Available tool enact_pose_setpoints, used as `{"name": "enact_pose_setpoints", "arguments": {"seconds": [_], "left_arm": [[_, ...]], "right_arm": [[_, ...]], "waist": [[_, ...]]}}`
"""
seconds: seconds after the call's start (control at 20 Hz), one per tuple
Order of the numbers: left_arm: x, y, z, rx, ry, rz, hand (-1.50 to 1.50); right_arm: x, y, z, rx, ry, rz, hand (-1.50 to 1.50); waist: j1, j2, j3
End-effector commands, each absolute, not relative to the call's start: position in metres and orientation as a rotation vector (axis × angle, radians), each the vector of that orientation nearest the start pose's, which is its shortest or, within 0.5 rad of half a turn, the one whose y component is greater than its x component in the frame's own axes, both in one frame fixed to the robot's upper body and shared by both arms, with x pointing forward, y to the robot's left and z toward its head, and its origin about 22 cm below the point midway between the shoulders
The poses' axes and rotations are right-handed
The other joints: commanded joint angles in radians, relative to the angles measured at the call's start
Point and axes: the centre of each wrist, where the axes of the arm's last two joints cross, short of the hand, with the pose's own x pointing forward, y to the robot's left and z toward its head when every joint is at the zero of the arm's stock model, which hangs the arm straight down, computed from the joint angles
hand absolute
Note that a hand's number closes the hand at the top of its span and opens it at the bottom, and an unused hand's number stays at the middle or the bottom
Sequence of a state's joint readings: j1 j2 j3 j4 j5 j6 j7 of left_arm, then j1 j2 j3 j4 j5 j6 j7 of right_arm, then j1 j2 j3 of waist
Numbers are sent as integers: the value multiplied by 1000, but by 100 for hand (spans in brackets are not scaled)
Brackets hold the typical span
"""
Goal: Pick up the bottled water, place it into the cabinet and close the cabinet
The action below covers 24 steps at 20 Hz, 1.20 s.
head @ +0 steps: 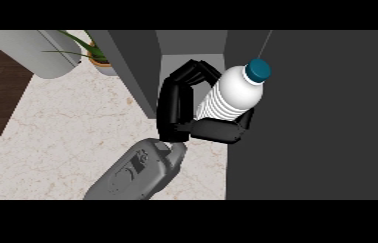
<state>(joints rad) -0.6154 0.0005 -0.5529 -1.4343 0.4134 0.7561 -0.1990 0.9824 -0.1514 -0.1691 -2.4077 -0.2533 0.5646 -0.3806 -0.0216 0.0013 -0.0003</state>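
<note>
Only 1 hand showed, the left hand (177, 112), at the end of a grey forearm (136, 172) that came up from the lower edge. Its fingers (198, 71) were curled round the far side of the bottled water (230, 94) and its thumb (218, 130) pressed against the bottle's lower end, so the bottle was clasped and off the counter (66, 132). The white ribbed bottle lay tilted to the right of the palm, with its blue cap (258, 70) pointing up and away from the wrist. The dark cabinet (310, 117) stood just right of the hand, and a grey upright panel (136, 67) stood just left of it. Whether the bottle was inside could not be told. Farther left and beyond the hand stood a potted plant (96, 54).
</note>
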Motion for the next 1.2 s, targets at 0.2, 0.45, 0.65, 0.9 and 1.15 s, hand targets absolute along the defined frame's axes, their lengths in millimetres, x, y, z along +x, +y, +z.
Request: {"name": "enact_pose_setpoints", "arguments": {"seconds": [0.2, 0.45, 0.65, 0.9, 1.15], "left_arm": [[330, 27, 103, -124, -1914, 112, 150], [355, 33, 100, -84, -1888, 78, 150], [355, 33, 82, -36, -1885, 45, 150], [373, 54, 58, -7, -1837, 90, 150], [398, 58, 72, 42, -1849, 179, 150]], "right_arm": [[15, -295, 133, 149, -1933, 233, -150], [15, -304, 127, 148, -1906, 236, -150], [27, -305, 132, 168, -1915, 230, -150], [19, -310, 124, 158, -1918, 224, -150], [22, -316, 119, 182, -1919, 236, -150]], "waist": [[-7, 3, -1], [-5, 4, 0], [5, 8, -1], [-11, 7, -1], [-22, 9, -1]]}}
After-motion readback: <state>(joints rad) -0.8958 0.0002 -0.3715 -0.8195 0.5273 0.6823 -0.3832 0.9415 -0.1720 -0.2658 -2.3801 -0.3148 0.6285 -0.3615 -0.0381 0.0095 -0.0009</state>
